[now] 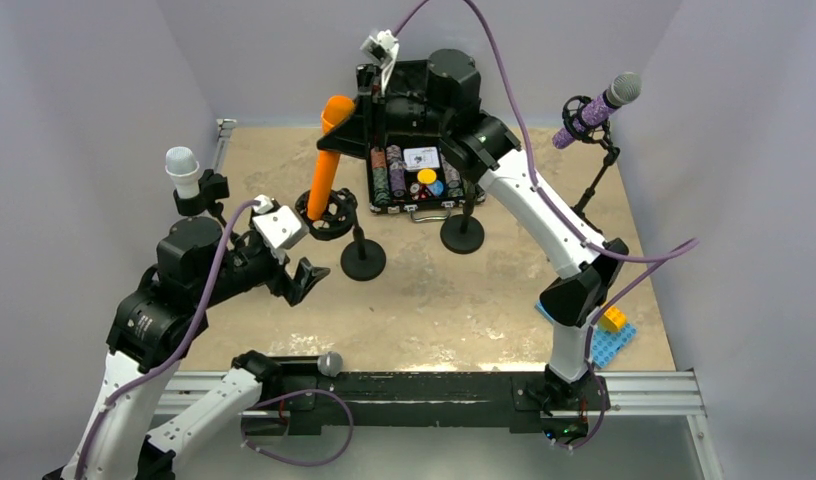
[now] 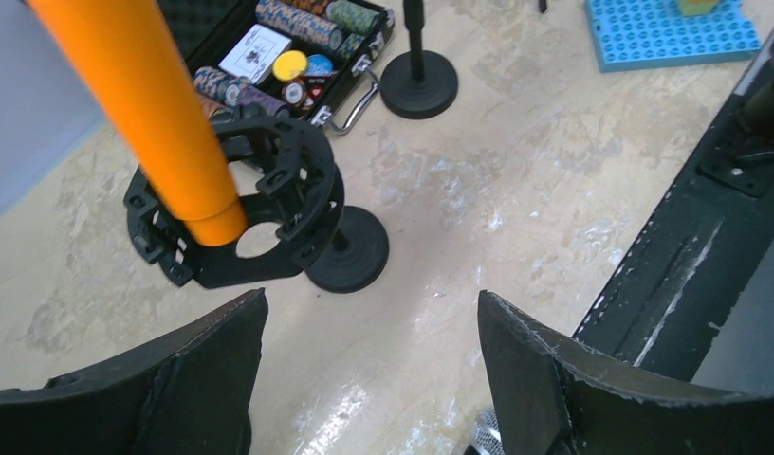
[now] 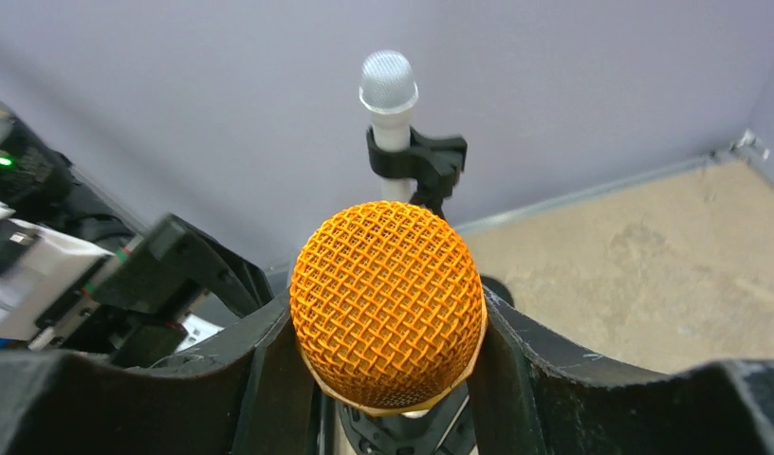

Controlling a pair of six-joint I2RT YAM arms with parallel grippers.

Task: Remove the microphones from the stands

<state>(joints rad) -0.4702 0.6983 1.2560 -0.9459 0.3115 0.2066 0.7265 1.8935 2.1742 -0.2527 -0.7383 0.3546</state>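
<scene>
Three microphones are at the table (image 1: 434, 300). On the left, the white microphone (image 1: 181, 165) sits in a clip close to the left wall. Beside it, the left gripper (image 2: 374, 379) is spread wide with nothing in it, and bare table lies under it.

In the middle is the orange microphone (image 1: 327, 165). It leans above a black ring holder (image 2: 307, 190), and its tail is out of the ring. The right gripper (image 3: 388, 313) hugs its body just below the round mesh head, one finger pressed on each side. Two round stand feet (image 1: 363, 260) (image 1: 462, 232) sit near one case (image 1: 424, 208) of chips. The right arm hides part of that case.

On the right, the purple microphone (image 1: 596, 108) tilts close to the right wall. One blue plate (image 1: 609, 345) with one yellow brick (image 1: 613, 318) lies at the table's near right edge. A small grey mesh ball (image 1: 330, 363) sits by the near rail; I cannot tell what it belongs to.
</scene>
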